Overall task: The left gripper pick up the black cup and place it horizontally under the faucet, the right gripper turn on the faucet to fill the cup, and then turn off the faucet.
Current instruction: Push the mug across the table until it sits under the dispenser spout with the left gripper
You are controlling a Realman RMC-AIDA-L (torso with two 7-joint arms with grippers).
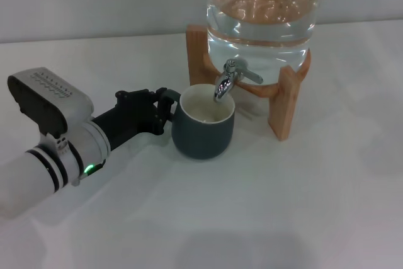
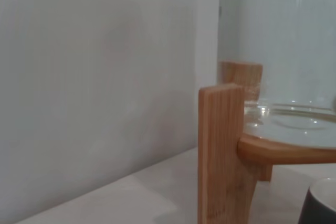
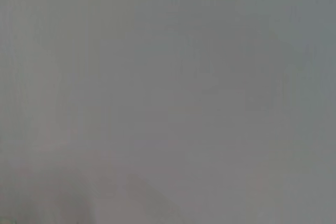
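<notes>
The black cup (image 1: 203, 131) stands upright on the white table with its cream inside showing. Its mouth is right under the spout of the chrome faucet (image 1: 228, 80), whose flat lever points to the right. My left gripper (image 1: 165, 110) reaches in from the left and is shut on the cup's left side. The cup's handle is held between the fingers. A corner of the cup also shows in the left wrist view (image 2: 320, 205). No water runs from the faucet. The right gripper is out of view; the right wrist view shows only plain grey.
The clear glass jar (image 1: 261, 11) holds water and rests on a wooden stand (image 1: 286, 102) at the back. The stand's leg (image 2: 223, 156) is close in the left wrist view. White table surface (image 1: 283, 206) lies in front and to the right.
</notes>
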